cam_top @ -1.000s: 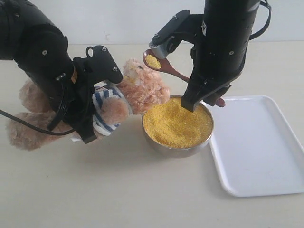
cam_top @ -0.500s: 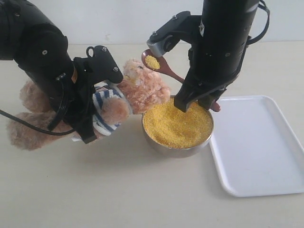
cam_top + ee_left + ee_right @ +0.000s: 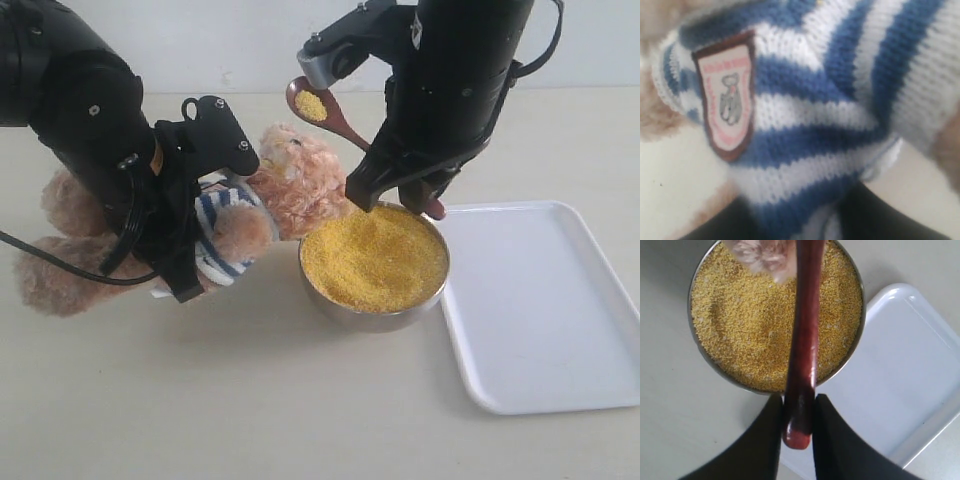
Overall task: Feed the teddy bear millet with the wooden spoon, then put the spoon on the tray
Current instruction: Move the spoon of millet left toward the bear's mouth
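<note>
The teddy bear [image 3: 300,188] lies on its back at the left, head next to the steel bowl [image 3: 345,305]. My left gripper [image 3: 212,222] is shut on its striped torso. In the left wrist view the shirt [image 3: 830,100] and its badge [image 3: 727,100] fill the frame, with the left gripper [image 3: 795,222] closed on the fabric. My right gripper [image 3: 400,188] is shut on the wooden spoon's handle [image 3: 802,355] above the millet [image 3: 372,258]. The spoon's bowl [image 3: 308,103] carries a little millet and hangs above the bear's head. The white tray [image 3: 545,300] lies to the right, touching the bowl.
The steel bowl's rim [image 3: 705,357] sits between the bear and the tray's rim [image 3: 900,295]. Bear fur [image 3: 762,255] shows beyond the millet [image 3: 740,320] in the right wrist view. Bare tabletop [image 3: 250,400] stretches along the front.
My right gripper has risen and shifted left, carrying the loaded spoon up and left over the bear's head. The left arm and the bear have not moved.
</note>
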Available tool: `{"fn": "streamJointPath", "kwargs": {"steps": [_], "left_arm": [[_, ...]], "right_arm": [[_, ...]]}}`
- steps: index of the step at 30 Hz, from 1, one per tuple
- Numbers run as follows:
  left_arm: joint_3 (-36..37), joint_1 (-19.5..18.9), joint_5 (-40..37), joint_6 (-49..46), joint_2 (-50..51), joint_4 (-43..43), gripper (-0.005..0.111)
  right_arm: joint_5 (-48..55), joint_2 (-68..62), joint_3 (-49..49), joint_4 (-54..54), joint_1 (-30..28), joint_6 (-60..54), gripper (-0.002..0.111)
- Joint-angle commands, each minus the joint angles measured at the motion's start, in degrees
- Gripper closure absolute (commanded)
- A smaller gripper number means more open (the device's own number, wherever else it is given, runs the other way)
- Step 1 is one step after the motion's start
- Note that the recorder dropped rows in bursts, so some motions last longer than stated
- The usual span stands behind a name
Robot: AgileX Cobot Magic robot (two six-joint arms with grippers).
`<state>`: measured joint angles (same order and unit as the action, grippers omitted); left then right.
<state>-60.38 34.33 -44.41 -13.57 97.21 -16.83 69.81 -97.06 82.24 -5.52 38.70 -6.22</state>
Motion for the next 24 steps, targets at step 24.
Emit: {"fn": "streamJointPath", "kwargs": {"steps": [24], "left_arm": [[-0.5,0.2,3.0,-0.4,-0.3,0.4,0.103]], "right_arm": [[0.2,-5.0,4.8,5.5,0.2,0.2,0.109]]}}
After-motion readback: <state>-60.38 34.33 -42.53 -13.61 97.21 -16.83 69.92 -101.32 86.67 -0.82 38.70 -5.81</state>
